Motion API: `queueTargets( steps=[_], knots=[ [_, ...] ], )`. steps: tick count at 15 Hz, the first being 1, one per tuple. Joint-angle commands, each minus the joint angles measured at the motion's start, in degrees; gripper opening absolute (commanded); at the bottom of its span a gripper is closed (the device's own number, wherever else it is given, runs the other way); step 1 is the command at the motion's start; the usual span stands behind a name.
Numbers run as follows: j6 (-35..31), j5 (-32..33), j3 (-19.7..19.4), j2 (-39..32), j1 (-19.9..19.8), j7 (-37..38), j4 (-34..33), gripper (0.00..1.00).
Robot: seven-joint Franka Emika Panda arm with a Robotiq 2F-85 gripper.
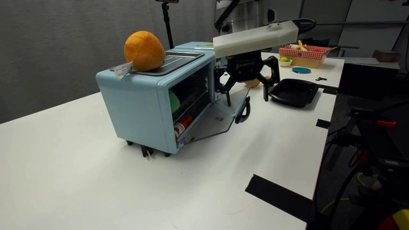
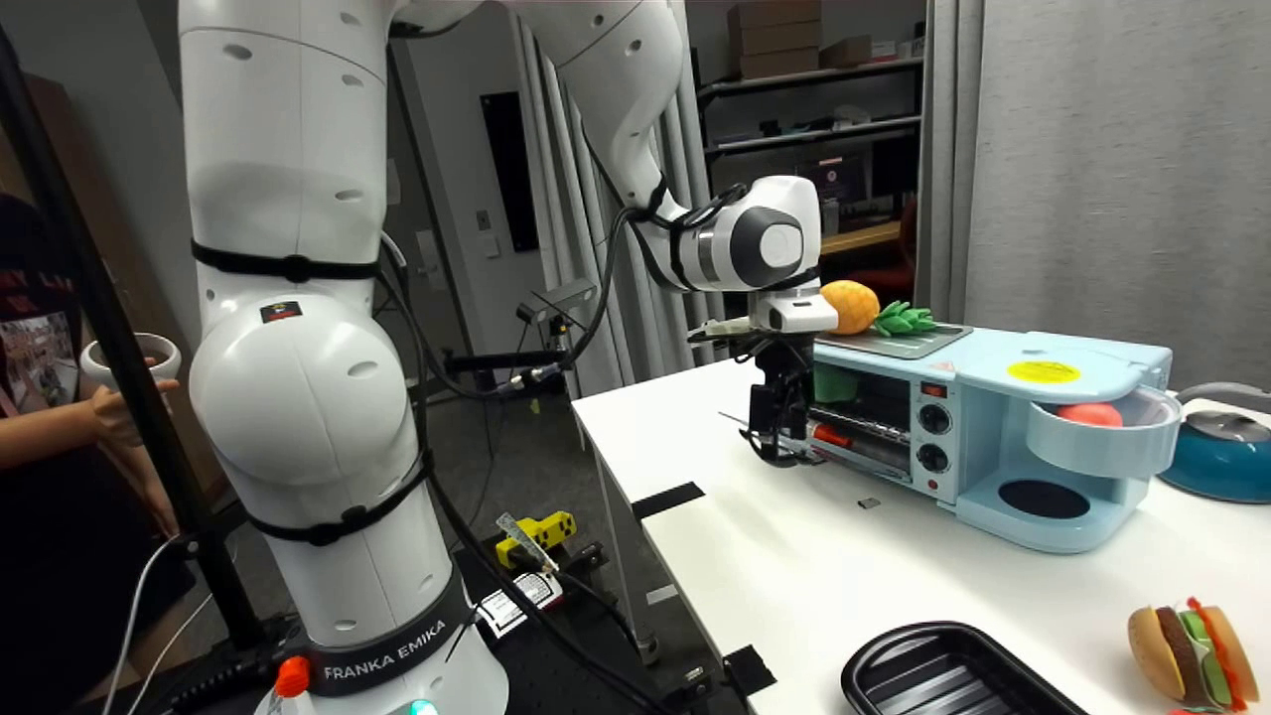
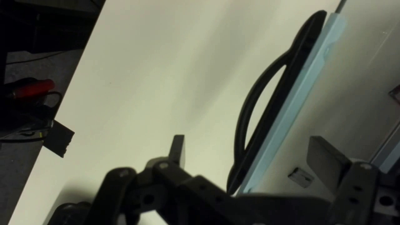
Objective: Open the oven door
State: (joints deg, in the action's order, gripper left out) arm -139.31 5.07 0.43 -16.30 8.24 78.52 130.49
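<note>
The light blue toaster oven [image 1: 134, 108] has its oven door [image 1: 212, 123] swung down and outward, tilted a little above the table. The door's transparent window and pale blue edge [image 3: 290, 106] fill the right of the wrist view. Its curved black handle [image 1: 244, 111] also shows in the wrist view [image 3: 245, 125]. My gripper [image 1: 247, 101] is open above the door's outer edge. In the wrist view the fingers [image 3: 248, 142] are wide apart, one on the handle's outer side and one over the window. I see no contact. In an exterior view the gripper [image 2: 779, 437] partly hides the door.
An orange plush [image 1: 143, 51] lies on a metal tray on top of the oven. A red bottle [image 1: 182, 126] and a green object [image 1: 174, 101] are inside. A black pan [image 1: 294, 92], a toy burger [image 2: 1192, 655] and a basket [image 1: 305, 57] stand on the table.
</note>
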Motion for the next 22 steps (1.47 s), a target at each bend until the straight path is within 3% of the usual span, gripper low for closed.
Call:
queueTargets(
  steps=[1, 22],
  knots=[
    [1.45, -0.46, -0.24, -1.66, 0.90, 0.45, -1.23, 1.00],
    [-4.28, -2.92, -0.91, -7.52, 0.88, -0.15, -0.05, 1.00]
  ],
)
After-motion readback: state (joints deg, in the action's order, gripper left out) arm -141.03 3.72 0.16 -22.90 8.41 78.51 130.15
